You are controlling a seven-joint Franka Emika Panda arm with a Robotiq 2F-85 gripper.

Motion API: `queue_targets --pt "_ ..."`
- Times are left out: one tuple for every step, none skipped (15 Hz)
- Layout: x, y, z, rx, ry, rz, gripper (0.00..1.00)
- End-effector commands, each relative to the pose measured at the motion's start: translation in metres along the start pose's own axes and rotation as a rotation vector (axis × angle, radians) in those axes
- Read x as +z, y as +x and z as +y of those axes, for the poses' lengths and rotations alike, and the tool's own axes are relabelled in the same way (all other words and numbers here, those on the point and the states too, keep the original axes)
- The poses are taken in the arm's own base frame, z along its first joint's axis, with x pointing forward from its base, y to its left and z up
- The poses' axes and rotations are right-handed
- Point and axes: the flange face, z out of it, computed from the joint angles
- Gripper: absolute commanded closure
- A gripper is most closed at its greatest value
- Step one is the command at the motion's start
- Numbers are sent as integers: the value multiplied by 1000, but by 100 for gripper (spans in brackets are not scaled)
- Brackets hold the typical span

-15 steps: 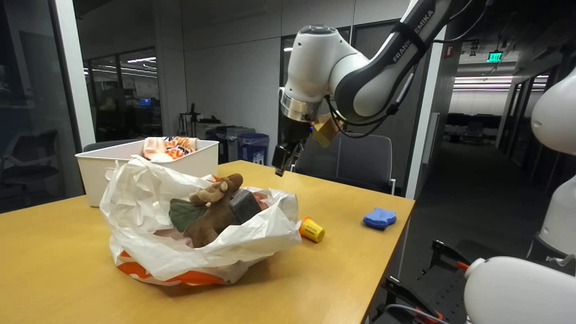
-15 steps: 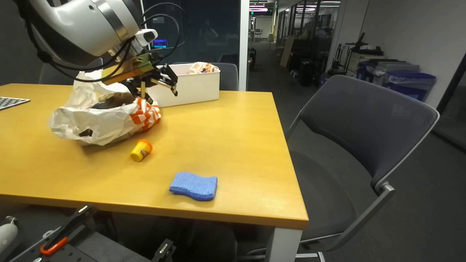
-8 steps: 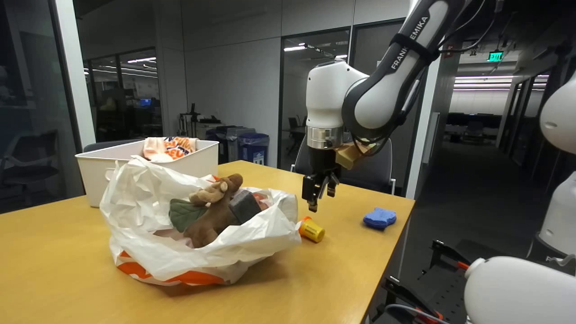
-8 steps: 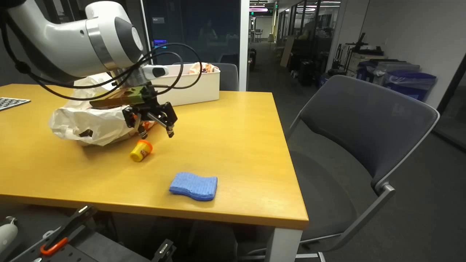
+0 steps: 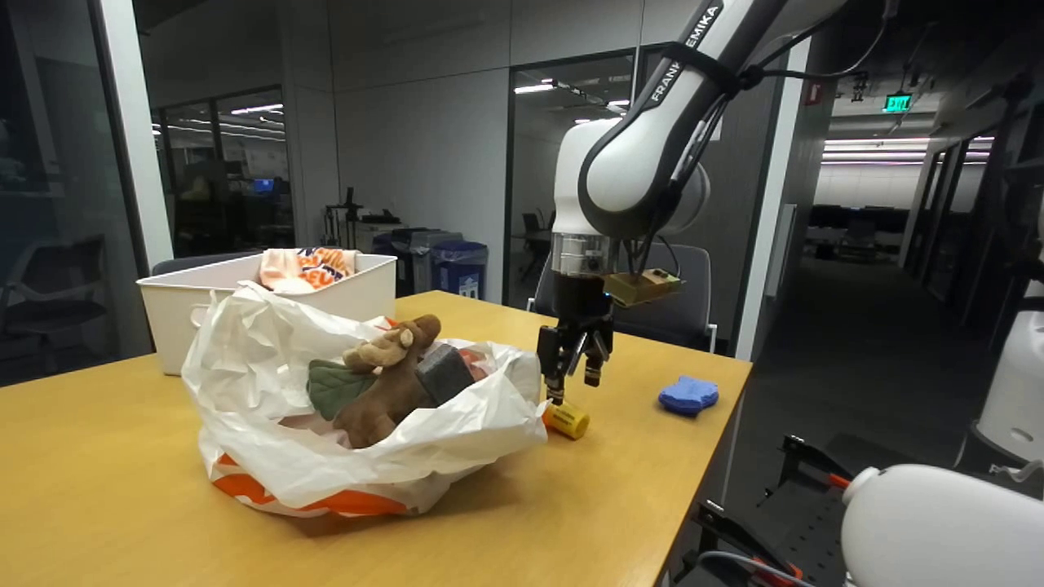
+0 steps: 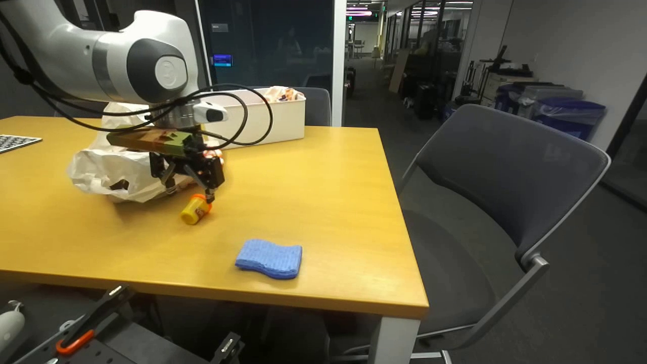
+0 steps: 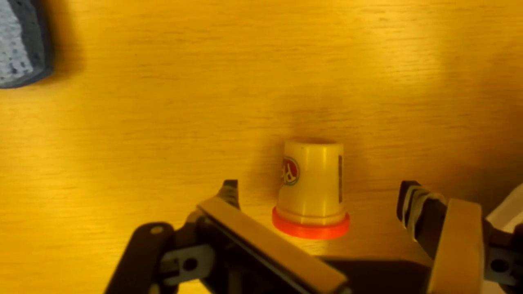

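While the jaws stood spread wide, a small yellow tub (image 7: 312, 183) lay on its side on the worktop (image 7: 163, 102), seen between the two fingertips (image 7: 231, 188) in the wrist view with a gap on either side. Its orange-red lid (image 7: 311, 229) was on, so what it held could not be seen; the curve of its side cut off part of a round logo (image 7: 291, 171), and in an exterior view a fingertip covered part of the lid. Near the tub slumped an open white bag (image 5: 440, 456) with orange print (image 5: 359, 502). In it sat a brown plush animal (image 5: 395, 399) with tan antlers (image 5: 382, 350), a green leaf-shaped piece (image 5: 336, 387) and a dark grey block (image 5: 444, 373); a reddish item (image 5: 473, 363) behind the block was hard to make out. Farther off, a white bin (image 5: 171, 330), partly hidden by the bag, held a pale cloth (image 5: 281, 271) with orange lettering (image 5: 318, 269), its lower part hidden behind the rim. A blue sponge (image 6: 269, 259) lay towards the worktop's edge, cut off in the wrist view.
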Motion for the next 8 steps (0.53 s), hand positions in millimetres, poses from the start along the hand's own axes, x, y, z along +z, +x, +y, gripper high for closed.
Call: queue_targets --pt "-1 -2 -2 -26 48 -4 0" --pt "1 -2 -3 -39 57 -9 0" --pt "3 -2 -4 -53 66 -11 0" --pt "5 -3 -7 -66 71 -13 0" --pt "7 -4 -9 -83 77 -15 0" --pt "10 -4 -11 -96 80 -16 0" --pt "12 -5 -13 -109 81 -20 0" --pt "13 -6 -15 -129 74 -14 0"
